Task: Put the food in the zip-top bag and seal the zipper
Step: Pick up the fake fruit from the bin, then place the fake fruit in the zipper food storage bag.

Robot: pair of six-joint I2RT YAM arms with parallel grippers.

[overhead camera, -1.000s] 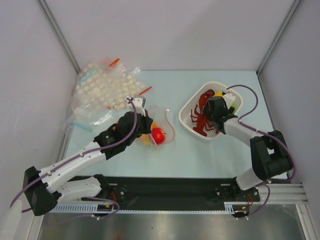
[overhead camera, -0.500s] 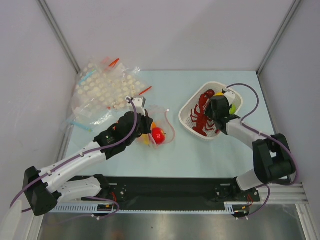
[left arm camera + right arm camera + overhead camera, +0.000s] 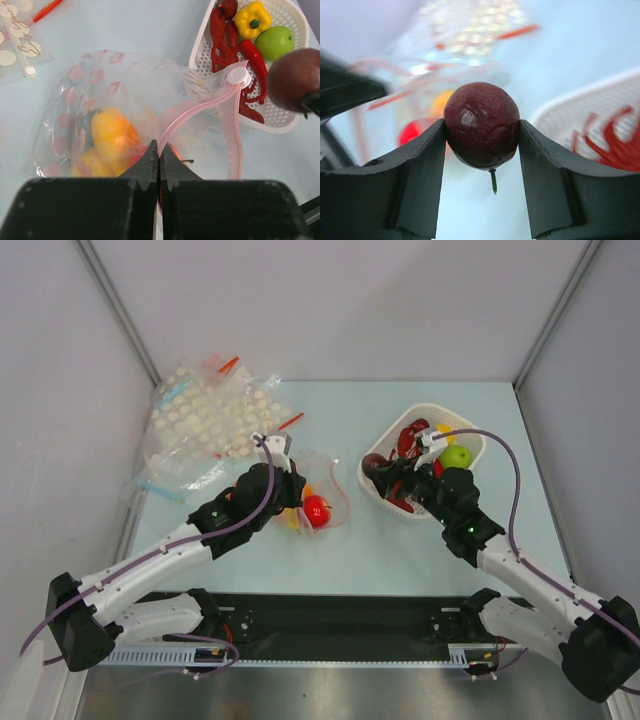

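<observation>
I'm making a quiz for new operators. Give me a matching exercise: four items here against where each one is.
Things: 1 dark purple fruit; 2 green apple; 3 red apple; 4 zipper.
Places: A inside the zip-top bag; B pinched by the left gripper; C in the white basket; D held by the right gripper.
Pairs: 1-D, 2-C, 3-A, 4-B.

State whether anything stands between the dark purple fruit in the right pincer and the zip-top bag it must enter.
Nothing visible does. The dark purple fruit, clamped in the right pincer, hangs by the white basket; only bare table separates it from the zip-top bag, whose zipper the left pincer pinches.
</observation>
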